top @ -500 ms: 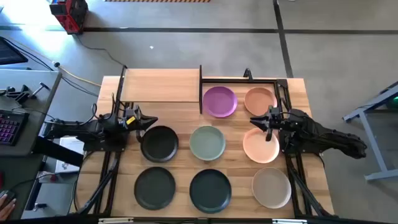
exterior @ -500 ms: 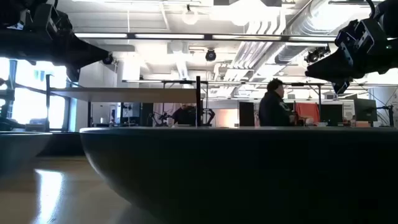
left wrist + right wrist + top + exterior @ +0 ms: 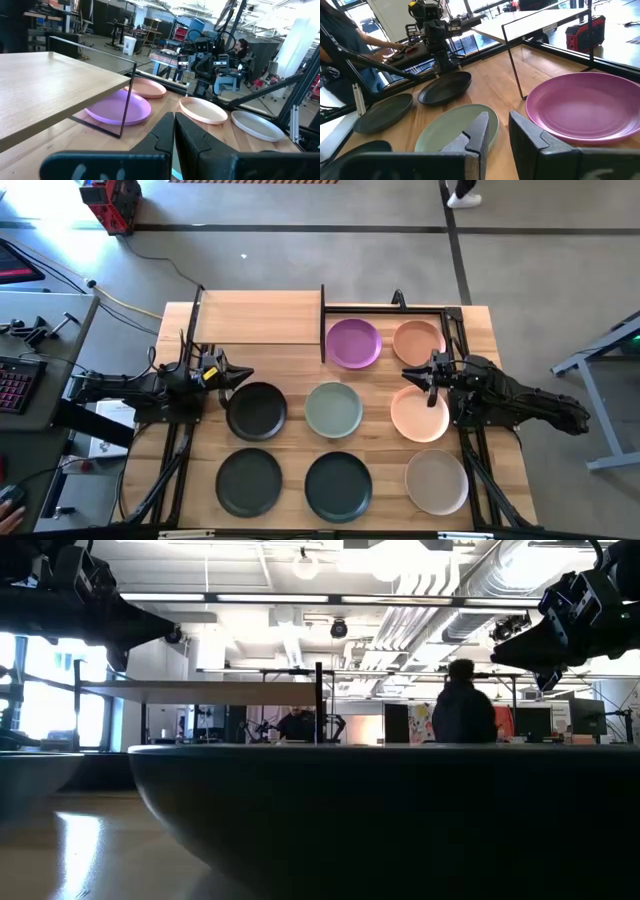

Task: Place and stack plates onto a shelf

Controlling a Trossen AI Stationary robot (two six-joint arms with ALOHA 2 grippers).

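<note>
The light-wood shelf [image 3: 258,317] stands on thin black posts at the table's far side; its black frame runs on to the right. The purple plate [image 3: 354,343] and a peach plate [image 3: 418,340] lie on the tabletop inside that frame. In the middle row lie a black plate [image 3: 256,410], a sage green plate [image 3: 333,409] and a second peach plate [image 3: 419,413]. The near row holds a dark grey plate [image 3: 249,481], a black plate [image 3: 338,485] and a beige plate [image 3: 436,481]. My left gripper [image 3: 248,376], shut, hovers over the middle-row black plate's far rim. My right gripper [image 3: 405,373], slightly open, hovers over the near peach plate's far rim.
The shelf's top [image 3: 45,85] is bare, and a thin post [image 3: 512,60] stands beside the purple plate [image 3: 585,107]. In the low view a dark plate [image 3: 380,810] fills the foreground. A person [image 3: 462,705] is in the room behind. A keyboard [image 3: 12,385] lies left of the table.
Both arms and all plates have kept still. A person in the room behind the table has walked toward the right.
</note>
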